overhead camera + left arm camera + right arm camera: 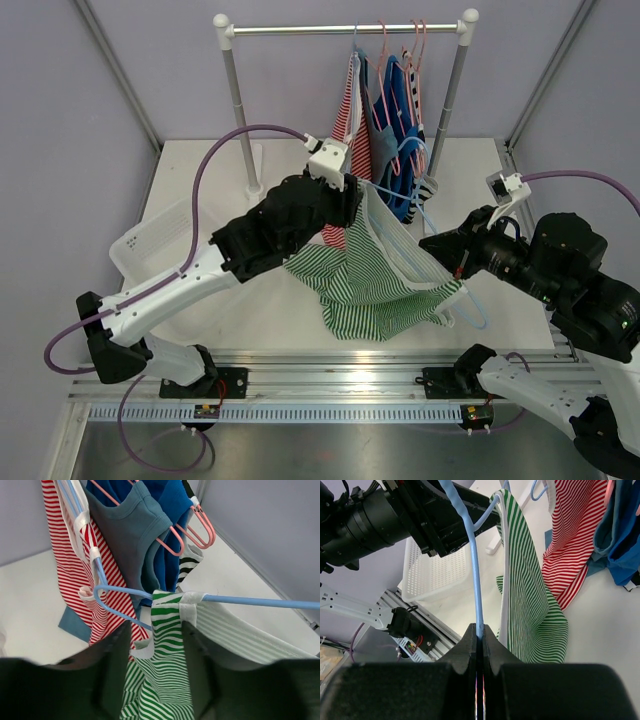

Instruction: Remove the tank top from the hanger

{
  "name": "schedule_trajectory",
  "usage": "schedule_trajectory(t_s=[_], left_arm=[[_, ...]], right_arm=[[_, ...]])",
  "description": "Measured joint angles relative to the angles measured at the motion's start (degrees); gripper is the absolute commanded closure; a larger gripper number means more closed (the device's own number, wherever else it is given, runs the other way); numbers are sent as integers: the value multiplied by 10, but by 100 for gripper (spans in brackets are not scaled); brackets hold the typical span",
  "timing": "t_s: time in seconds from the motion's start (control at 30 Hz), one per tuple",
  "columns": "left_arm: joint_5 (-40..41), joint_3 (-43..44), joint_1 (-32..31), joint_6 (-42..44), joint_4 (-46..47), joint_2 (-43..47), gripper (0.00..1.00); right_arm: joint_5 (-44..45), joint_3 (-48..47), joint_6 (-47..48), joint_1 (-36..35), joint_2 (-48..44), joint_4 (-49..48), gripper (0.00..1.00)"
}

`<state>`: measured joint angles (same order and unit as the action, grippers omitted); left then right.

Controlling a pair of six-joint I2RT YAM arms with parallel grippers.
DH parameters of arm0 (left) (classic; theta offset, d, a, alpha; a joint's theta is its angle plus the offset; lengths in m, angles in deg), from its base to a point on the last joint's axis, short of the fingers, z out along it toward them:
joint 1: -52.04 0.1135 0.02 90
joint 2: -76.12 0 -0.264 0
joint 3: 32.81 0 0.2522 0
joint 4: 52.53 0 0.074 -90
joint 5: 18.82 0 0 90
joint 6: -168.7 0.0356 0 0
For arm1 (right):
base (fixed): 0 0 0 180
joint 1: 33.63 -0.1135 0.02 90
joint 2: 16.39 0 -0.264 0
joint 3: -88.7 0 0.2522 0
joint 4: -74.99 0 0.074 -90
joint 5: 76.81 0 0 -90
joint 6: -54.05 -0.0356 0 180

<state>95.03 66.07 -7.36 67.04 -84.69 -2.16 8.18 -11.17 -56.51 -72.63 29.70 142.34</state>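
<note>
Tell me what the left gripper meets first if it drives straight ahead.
The left gripper likely meets the green striped tank top first, with the blue hanger just beyond; depth is unclear.

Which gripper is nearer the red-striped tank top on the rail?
Left. The left gripper is right beside the red-striped tank top; the right gripper is farther right, clamped on the blue hanger.

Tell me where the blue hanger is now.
The blue hanger spans mid-table in the top view, threaded through the green striped tank top: one end pinched in the right gripper, the other beside the left gripper.
</note>
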Motion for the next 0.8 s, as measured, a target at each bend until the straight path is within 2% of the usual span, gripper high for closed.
schedule_trajectory(t_s=[0.03, 0.13, 0.3, 0.47, 0.5, 0.63, 0.73, 0.8], left_arm=[[-6, 0, 1, -3, 3, 0, 41], [-21, -4, 2, -8, 13, 0, 39], [-40, -13, 2, -9, 21, 0, 41], [-36, -13, 2, -11, 21, -8, 61], [-35, -13, 2, -12, 20, -10, 72], [-22, -13, 3, -16, 17, -12, 94], [-5, -13, 3, -17, 13, -12, 95], [6, -13, 5, -19, 8, -12, 100]], right_arm=[[0, 0, 0, 0, 0, 0, 100], [0, 0, 2, 0, 0, 3, 100], [-2, 0, 2, 0, 1, 4, 100], [-11, 0, 2, 0, 1, 4, 100], [-11, 0, 3, 0, 1, 4, 100], [-5, 0, 5, 0, 1, 4, 100], [0, 0, 14, 0, 3, 5, 100], [10, 5, 23, 0, 3, 6, 100]])
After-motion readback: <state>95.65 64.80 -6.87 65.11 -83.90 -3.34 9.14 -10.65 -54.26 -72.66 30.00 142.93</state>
